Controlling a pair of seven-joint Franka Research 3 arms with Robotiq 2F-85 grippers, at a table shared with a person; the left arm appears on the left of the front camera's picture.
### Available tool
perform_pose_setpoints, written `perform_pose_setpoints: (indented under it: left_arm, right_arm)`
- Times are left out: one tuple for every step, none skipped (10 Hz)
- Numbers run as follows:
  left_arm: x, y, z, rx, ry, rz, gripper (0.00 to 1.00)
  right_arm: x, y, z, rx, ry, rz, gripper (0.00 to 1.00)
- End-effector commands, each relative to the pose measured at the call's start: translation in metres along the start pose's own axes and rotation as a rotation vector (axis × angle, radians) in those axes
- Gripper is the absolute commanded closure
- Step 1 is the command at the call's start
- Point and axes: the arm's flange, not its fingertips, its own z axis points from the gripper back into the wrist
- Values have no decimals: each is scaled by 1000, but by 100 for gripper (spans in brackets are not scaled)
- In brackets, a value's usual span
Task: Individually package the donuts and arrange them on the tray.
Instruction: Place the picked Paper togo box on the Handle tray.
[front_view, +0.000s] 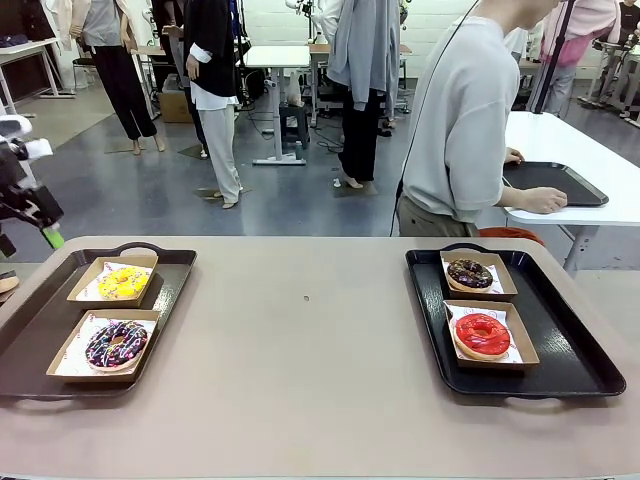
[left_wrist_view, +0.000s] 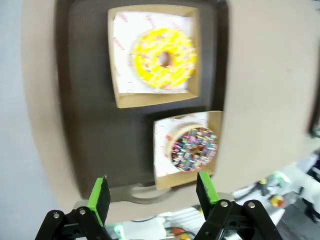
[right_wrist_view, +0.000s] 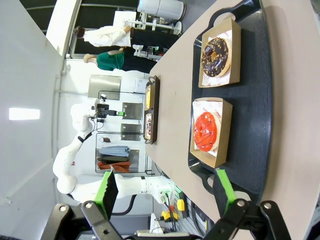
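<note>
The left gripper (left_wrist_view: 152, 197) stands wide and holds nothing, hanging above the near end of the left tray (left_wrist_view: 82, 125), well clear of it. In the front view the left arm (front_view: 25, 200) sits high at the far left edge, off the table (front_view: 300, 350). Straight under that gripper's line of sight lies the striped donut (left_wrist_view: 193, 148) in its box, nearer the right-hand finger; the yellow donut (left_wrist_view: 164, 58) in its own box lies beyond it, farther along the tray.

The right gripper (right_wrist_view: 167, 192) is also wide and empty, raised above the right tray (right_wrist_view: 255, 100). The red donut (right_wrist_view: 206, 131) in its box lies closest ahead of it, with the chocolate donut (right_wrist_view: 216, 55) past that.

In the front view all 4 donuts sit boxed, 2 per tray: yellow (front_view: 123, 282) far and striped (front_view: 116, 343) near on the left, chocolate (front_view: 469, 273) far and red (front_view: 482, 334) near on the right. Each box sits apart from its neighbour. By that layout the packaging and arranging look done, or nearly so.

If any further move comes, each arm has its own near donut directly below and ahead; the donuts are round, so no long axis matters, only the box edges. A person (front_view: 460, 120) stands at the far side, turned toward another table.
</note>
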Motion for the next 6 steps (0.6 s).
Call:
perform_pose_setpoints:
  left_arm:
    - [-4,53,47,-429,-8,22,10]
    - [-5,86,59,-593,-23,59,10]
    - [-11,117,63,-720,-44,103,10]
    - [-21,146,61,-843,-39,150,10]
    - [-35,176,54,-935,-53,194,10]
    - [-49,197,44,-991,-73,214,10]
  right_arm:
    - [-1,1,1,-3,1,2,0]
    - [-1,1,1,-3,1,2,0]
    - [-1,1,1,-3,1,2,0]
    - [-1,1,1,-3,1,2,0]
    - [-1,1,1,-3,1,2,0]
    - [-1,1,1,-3,1,2,0]
